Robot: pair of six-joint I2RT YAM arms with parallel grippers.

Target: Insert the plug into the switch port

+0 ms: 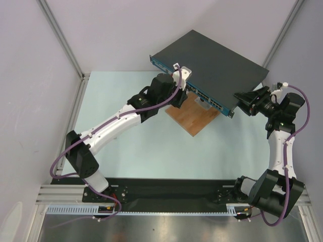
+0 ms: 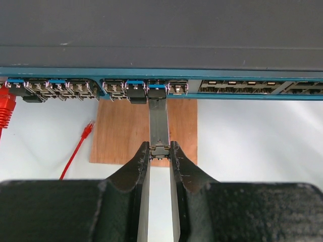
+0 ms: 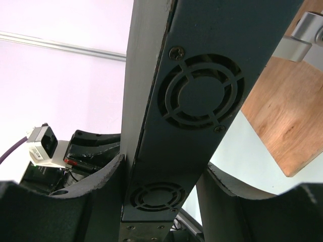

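The switch (image 1: 212, 55) is a flat dark grey box with a blue front strip (image 2: 151, 73) carrying rows of ports. The plug (image 2: 159, 121) is a narrow grey metal piece. My left gripper (image 2: 160, 148) is shut on its near end. Its far end sits at the mouth of a port (image 2: 157, 92) in the strip; how deep it goes is not visible. From above, the left gripper (image 1: 187, 95) is right at the front strip. My right gripper (image 3: 165, 164) is shut on the switch (image 3: 197, 101), straddling its vented end, at the right corner (image 1: 241, 101).
A brown wooden board (image 1: 194, 118) lies under the switch's front edge and below the plug (image 2: 121, 136). A red cable (image 2: 75, 148) lies on the table at the left, and another red connector (image 2: 5, 108) is at a far-left port. Grey walls enclose the cell.
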